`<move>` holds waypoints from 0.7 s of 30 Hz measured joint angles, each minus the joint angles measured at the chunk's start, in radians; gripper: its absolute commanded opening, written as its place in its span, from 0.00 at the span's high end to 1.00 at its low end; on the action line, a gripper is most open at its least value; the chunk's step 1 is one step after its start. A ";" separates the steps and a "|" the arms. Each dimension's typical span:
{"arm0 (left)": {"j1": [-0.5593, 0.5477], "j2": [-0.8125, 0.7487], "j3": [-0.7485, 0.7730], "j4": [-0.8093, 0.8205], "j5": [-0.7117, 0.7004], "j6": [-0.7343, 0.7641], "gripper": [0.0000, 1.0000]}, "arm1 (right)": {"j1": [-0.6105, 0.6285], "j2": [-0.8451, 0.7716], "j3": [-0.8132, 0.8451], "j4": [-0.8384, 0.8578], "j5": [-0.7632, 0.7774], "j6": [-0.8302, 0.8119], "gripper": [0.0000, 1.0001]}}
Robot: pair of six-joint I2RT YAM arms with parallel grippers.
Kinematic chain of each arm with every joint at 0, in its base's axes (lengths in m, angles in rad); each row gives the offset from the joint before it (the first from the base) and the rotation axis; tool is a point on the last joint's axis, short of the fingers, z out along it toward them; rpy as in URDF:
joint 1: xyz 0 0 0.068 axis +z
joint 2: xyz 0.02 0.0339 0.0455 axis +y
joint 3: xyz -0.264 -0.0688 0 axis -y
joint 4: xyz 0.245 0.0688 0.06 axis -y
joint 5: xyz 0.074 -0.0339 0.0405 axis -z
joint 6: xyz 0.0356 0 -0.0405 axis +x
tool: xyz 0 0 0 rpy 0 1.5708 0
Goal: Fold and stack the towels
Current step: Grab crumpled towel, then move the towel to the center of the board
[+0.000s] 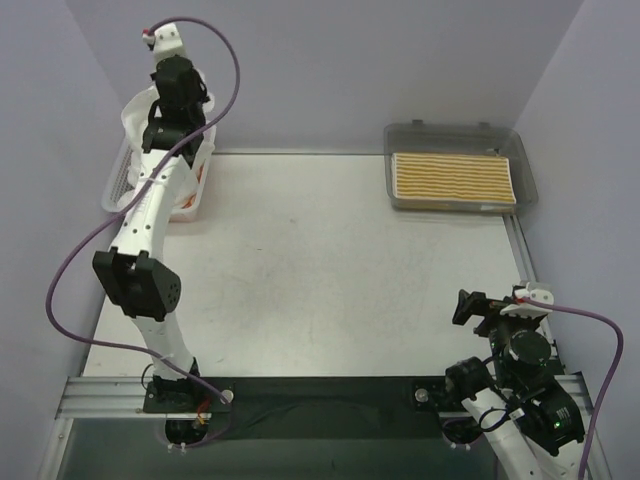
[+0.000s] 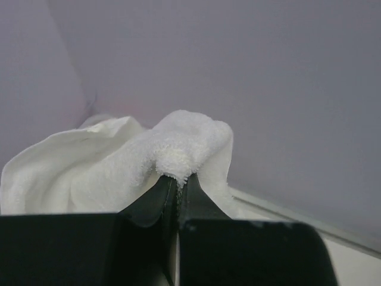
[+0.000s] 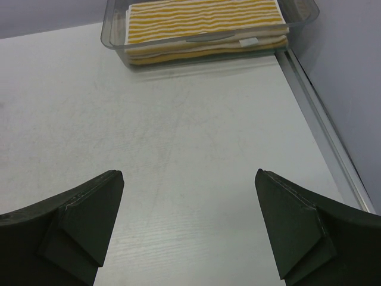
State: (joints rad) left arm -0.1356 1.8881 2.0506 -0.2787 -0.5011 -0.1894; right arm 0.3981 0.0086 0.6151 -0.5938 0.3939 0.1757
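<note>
Left wrist view is showing your left gripper (image 2: 177, 179) clenched on a pinch of the white terry towel (image 2: 119, 161). The cloth is bunching up over the fingertips and draping away to the left in loose folds. In the top view that arm is reaching over the white mesh basket (image 1: 118, 188) at the far left corner of the bench (image 1: 330, 270), so the towel is hanging at or just above the basket. You cannot tell from these views how much of it is clear of the rim.

Your right gripper (image 3: 189, 176) is hovering well above the near right of the bench with its jaws spread wide, holding nothing. The yellow-and-white striped towel (image 3: 202, 18) is lying folded flat in the grey tray (image 1: 525, 175) at the far right.

You are probably dealing with a light, limp cloth that is not going to hold any shape. The terry pile is likely giving the pads good purchase, so slipping looks a small worry. The bigger one is that a mid-cloth pinch like this is going to leave the towel dangling as a bundle. Once it is lying on the open bench, you are better off taking it by a corner or along the hem, ideally two corners of one edge, one per gripper, so it spreads flat for folding.
</note>
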 measured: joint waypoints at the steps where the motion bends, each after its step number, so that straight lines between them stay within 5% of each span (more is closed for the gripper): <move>1: -0.040 -0.018 0.051 -0.001 0.003 0.022 1.00 | 0.000 0.000 0.000 0.000 -0.003 -0.001 0.00; 6: -0.241 -0.143 0.164 -0.002 0.025 0.089 1.00 | 0.000 0.000 0.001 0.000 -0.011 -0.002 0.00; 11: -0.328 -0.306 -0.001 0.003 0.063 0.068 1.00 | 0.000 0.050 0.073 -0.016 -0.040 0.000 0.00; 21: -0.639 -0.621 -1.055 0.018 0.254 -0.269 1.00 | 0.000 0.307 0.285 -0.034 -0.317 0.045 0.00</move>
State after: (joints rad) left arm -0.7742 1.2667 0.9955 -0.2611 -0.2466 -0.4583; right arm 0.3981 0.3153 0.9005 -0.6273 0.0769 0.2203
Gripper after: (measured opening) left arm 0.056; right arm 0.996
